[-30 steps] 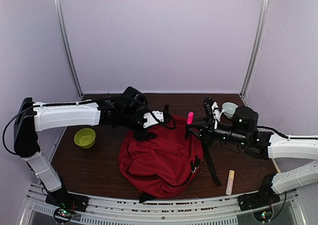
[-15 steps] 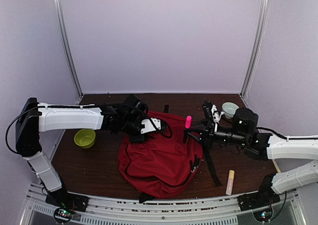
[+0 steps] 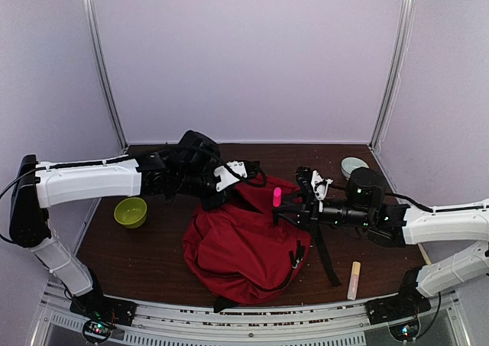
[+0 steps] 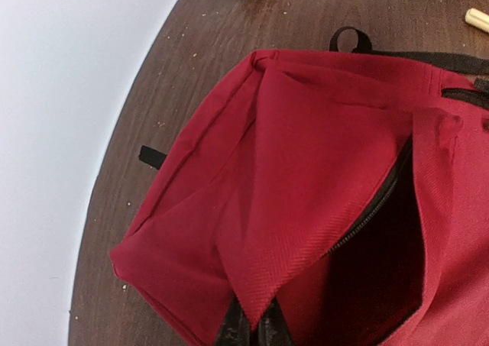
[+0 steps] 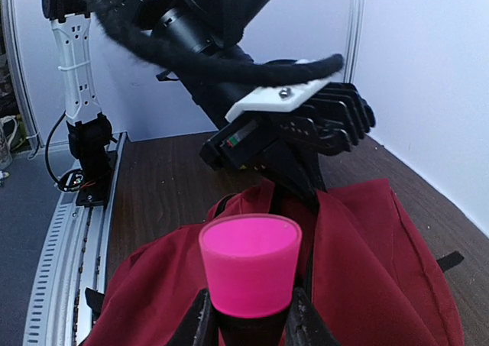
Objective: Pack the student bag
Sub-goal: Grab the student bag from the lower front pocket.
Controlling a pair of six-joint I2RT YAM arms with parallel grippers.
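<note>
The student bag [image 3: 244, 243], a big red backpack, lies in the middle of the table. My left gripper [image 3: 243, 181] is shut on a fold of its red flap [image 4: 306, 208] and holds it up. In the left wrist view the gripper [image 4: 256, 327] pinches the fold's tip, and beside it the zip gapes onto the dark inside [image 4: 382, 270]. My right gripper [image 3: 294, 205] is shut on a black marker with a pink cap [image 3: 276, 197], held upright over the bag's right side. The right wrist view shows the cap [image 5: 250, 266] just above that gripper [image 5: 250, 315], with the bag [image 5: 367, 262] behind.
A green bowl [image 3: 131, 211] sits left of the bag. A pale bowl [image 3: 353, 166] stands at the back right. A cream stick [image 3: 354, 279] lies near the front right, beside a black strap [image 3: 325, 254] trailing from the bag.
My left gripper has shut on the bag's flap and pulled it up and back. My right gripper has carried the pink-capped marker left, over the bag.
</note>
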